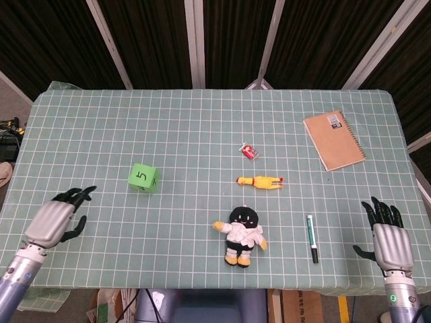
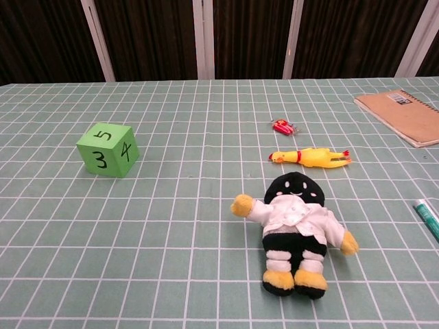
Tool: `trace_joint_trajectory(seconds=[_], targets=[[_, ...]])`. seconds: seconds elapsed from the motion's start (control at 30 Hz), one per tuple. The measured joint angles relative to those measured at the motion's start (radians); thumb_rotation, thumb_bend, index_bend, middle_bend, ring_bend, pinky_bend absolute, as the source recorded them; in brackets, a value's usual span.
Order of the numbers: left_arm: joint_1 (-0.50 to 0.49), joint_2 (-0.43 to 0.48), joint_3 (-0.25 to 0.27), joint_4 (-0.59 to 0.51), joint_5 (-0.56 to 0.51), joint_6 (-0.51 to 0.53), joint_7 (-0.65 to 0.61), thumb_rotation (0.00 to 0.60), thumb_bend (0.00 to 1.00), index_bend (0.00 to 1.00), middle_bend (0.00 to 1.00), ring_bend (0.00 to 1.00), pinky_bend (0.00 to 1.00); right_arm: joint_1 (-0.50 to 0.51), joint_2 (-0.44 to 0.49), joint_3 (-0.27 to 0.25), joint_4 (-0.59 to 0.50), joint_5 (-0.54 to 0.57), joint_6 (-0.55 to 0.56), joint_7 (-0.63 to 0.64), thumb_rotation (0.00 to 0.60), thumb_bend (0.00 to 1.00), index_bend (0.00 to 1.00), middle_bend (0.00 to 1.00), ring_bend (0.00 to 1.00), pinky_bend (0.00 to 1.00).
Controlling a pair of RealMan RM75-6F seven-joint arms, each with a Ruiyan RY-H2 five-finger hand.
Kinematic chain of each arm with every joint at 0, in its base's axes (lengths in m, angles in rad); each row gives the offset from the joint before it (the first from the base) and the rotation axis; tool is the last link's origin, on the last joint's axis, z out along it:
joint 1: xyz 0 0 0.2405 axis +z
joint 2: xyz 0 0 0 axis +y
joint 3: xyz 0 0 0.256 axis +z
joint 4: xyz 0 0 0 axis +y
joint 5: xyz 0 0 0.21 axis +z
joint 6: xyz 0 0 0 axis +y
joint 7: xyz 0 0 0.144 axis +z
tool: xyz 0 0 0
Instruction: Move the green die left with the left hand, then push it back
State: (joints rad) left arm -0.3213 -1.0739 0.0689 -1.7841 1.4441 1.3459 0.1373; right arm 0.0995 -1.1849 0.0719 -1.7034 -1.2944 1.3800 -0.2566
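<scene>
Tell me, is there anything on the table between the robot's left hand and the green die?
No. In the head view, only bare checked cloth lies between the left hand and the green die; the hand is open, apart from the die.

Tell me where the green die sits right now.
In the head view the green die sits alone on the table's left half, well left of the rubber chicken, with the left hand apart from it near the front-left edge.

head view: high, looking down over the whole green gridded tablecloth | chest view: low, near, facing across | shared: green numbered die, black-and-white plush doll
</scene>
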Motion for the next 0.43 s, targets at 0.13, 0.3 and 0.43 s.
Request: trace_joint_trajectory(seconds=[0.13,0.3,0.43], targets=[[0.103,-0.053,-0.003,0.105,0.008,0.128,0.004,0.6,0.62,0.12,0.18,0.08,0.19,-0.001,0.014,-0.008,0.001,-0.037,0.004,0.034,0.6,0.15,0.12,0.01,0.06,0.02],[0.136,-0.082,-0.018,0.147,0.019,0.181,0.007,0.6,0.61,0.12,0.18,0.07,0.18,-0.005,0.03,-0.013,0.003,-0.08,0.022,0.072,0.6,0.15,0.12,0.01,0.06,0.02],[0.149,-0.092,-0.032,0.181,0.041,0.203,-0.03,0.6,0.61,0.12,0.18,0.07,0.18,-0.007,0.033,-0.016,0.006,-0.094,0.03,0.084,0.6,0.15,0.12,0.01,0.06,0.02]])
